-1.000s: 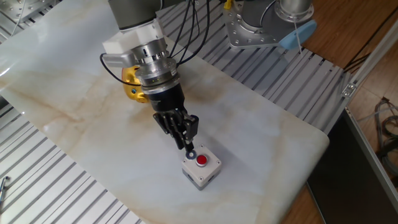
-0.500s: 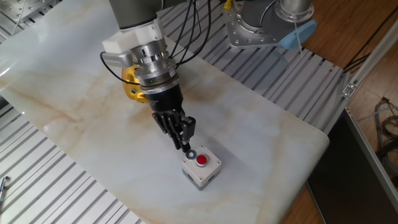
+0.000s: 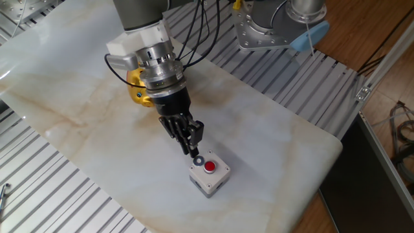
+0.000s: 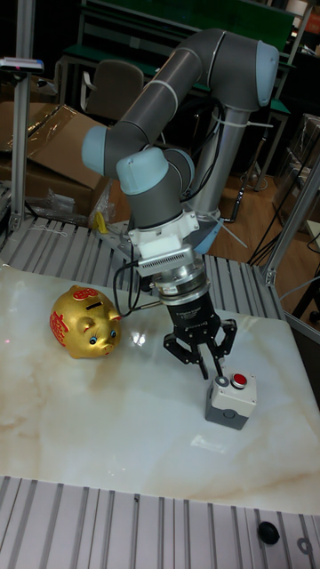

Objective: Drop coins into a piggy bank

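Note:
The coin (image 3: 199, 160) is a small dark disc with a pale centre. It lies on top of the grey box, beside the red button (image 3: 209, 167), and shows again in the tall fixed view (image 4: 220, 380). My gripper (image 3: 194, 151) points down just above and to the left of the coin, with its fingers partly open and nothing between them (image 4: 214, 365). The gold piggy bank (image 4: 84, 322) stands on the marble at the left, well away from the gripper. In the fixed view the arm's wrist hides most of the piggy bank (image 3: 135, 90).
The grey box (image 3: 208, 178) sits on the white marble slab (image 3: 272, 136), whose right edge hangs over the floor. The arm's base (image 3: 265, 26) stands at the back. A small black knob (image 4: 264, 532) lies on the front rail.
The gripper has hardly moved. The coin stays on the box.

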Available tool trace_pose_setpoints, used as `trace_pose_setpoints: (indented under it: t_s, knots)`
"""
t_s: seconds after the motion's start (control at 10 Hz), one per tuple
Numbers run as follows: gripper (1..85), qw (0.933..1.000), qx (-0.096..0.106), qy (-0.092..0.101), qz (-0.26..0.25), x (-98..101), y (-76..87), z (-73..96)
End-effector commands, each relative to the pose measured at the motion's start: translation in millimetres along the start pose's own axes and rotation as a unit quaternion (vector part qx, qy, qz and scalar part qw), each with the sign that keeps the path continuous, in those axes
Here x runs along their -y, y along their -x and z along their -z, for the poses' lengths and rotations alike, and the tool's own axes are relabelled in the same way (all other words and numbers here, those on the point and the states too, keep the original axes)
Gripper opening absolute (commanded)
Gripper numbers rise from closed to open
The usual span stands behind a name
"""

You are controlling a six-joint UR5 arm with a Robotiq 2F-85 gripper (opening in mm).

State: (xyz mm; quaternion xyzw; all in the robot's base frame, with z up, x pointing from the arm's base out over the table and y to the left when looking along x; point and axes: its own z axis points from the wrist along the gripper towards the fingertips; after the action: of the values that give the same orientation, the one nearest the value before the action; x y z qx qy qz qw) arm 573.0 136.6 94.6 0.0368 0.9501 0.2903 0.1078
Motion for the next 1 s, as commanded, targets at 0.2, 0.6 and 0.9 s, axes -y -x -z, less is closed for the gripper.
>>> trace_pose_setpoints:
  t_s: [0.2, 0.6, 0.9]
  knots:
    - [28.3, 1.0000, -0.002, 0.003, 0.004, 8.4, -0.5, 5.3]
    - [28.3, 0.9999, -0.002, 0.013, 0.002, 6.6, -2.2, 8.7]
    - [28.3, 0.9998, 0.003, 0.019, -0.001, 1.7, 0.1, 7.6]
